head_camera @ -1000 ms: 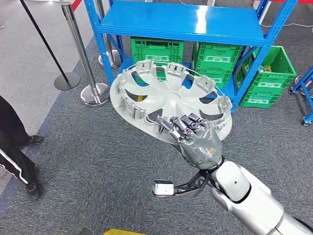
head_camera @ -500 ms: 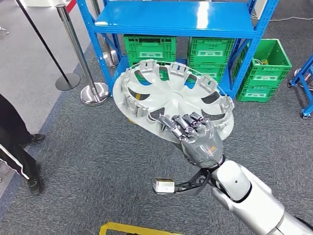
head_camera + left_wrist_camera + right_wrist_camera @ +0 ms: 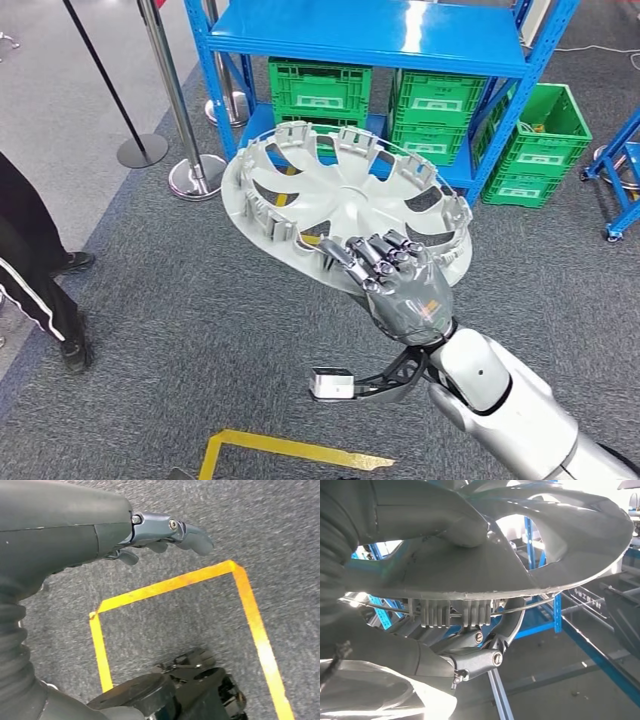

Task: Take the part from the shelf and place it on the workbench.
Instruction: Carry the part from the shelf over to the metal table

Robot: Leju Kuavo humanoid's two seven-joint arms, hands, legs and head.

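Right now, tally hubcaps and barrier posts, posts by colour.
Hubcap: 1
Silver posts: 2
Black post: 1
Total: 4

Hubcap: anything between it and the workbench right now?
Cannot tell: no workbench is visible. The right hand grips the hubcap by its near rim, held above grey carpet in front of the blue shelf. A person stands off to the left.
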